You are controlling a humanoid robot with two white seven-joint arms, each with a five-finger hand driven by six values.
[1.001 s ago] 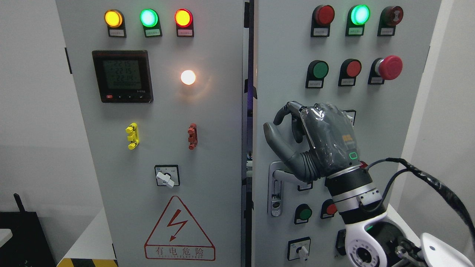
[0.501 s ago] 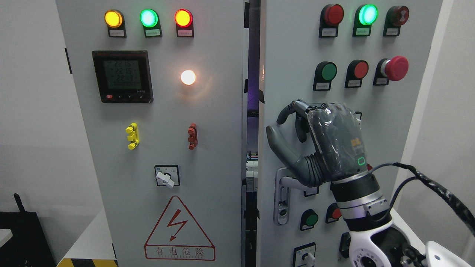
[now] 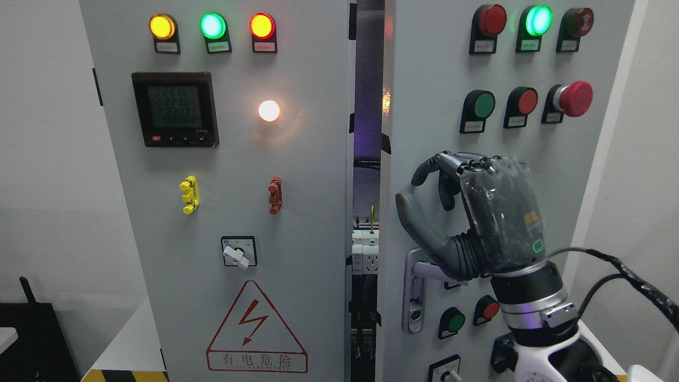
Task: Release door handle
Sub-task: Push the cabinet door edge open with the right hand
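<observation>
Cable (image 3: pixel 631 276) in black wrap is looping in from the right edge toward the white and silver wrist of the right hand (image 3: pixel 467 223), which is rising from the lower right corner. Its dark fingers (image 3: pixel 443 178) are curling loosely forward with the thumb (image 3: pixel 419 220) sticking out to the left, gripping nothing; the base of the palm is sitting just above the door handle (image 3: pixel 424 269), and whether they are touching cannot be told. That silver lever is projecting from its long plate low on the right cabinet door (image 3: pixel 429 106), beside the door's left edge. Green and red push buttons are showing around the wrist, and a red mushroom button (image 3: pixel 575 99) is sitting higher up. Beyond the door's edge a dark gap (image 3: pixel 367 159) is opening onto white breakers (image 3: pixel 365 252) inside. Farther left, the left door (image 3: pixel 307 159) is carrying a meter display (image 3: pixel 175 109), lit lamps and a lightning warning triangle (image 3: pixel 257 329)
</observation>
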